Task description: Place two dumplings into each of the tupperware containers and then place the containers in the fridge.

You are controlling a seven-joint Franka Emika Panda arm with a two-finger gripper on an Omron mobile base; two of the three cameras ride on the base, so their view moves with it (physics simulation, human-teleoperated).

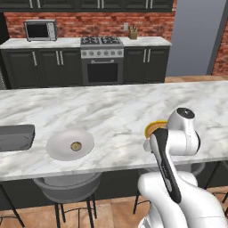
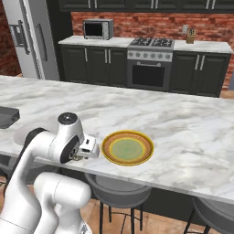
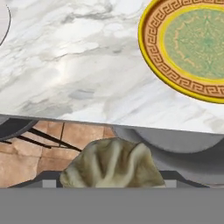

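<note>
The fridge [image 2: 32, 39] sits at the far left behind the long marble island counter [image 1: 116, 111], tall, light grey, dark vertical handle, door closed. One grey tupperware container [image 1: 15, 136] is at the counter's left end, shallow with rounded corners. Right of it is a round white plate [image 1: 60, 149] with one small tan dumpling [image 1: 75, 145] on it. The yellow-rimmed plate [image 2: 127, 148] is near the front edge, just beside the arm's wrist. Grey stools [image 1: 67, 187] are tucked under the counter. The gripper [image 3: 112, 181] is holding a second dumpling [image 3: 112, 166], pleated and olive-tan, between its jaws, over the counter's front edge.
</note>
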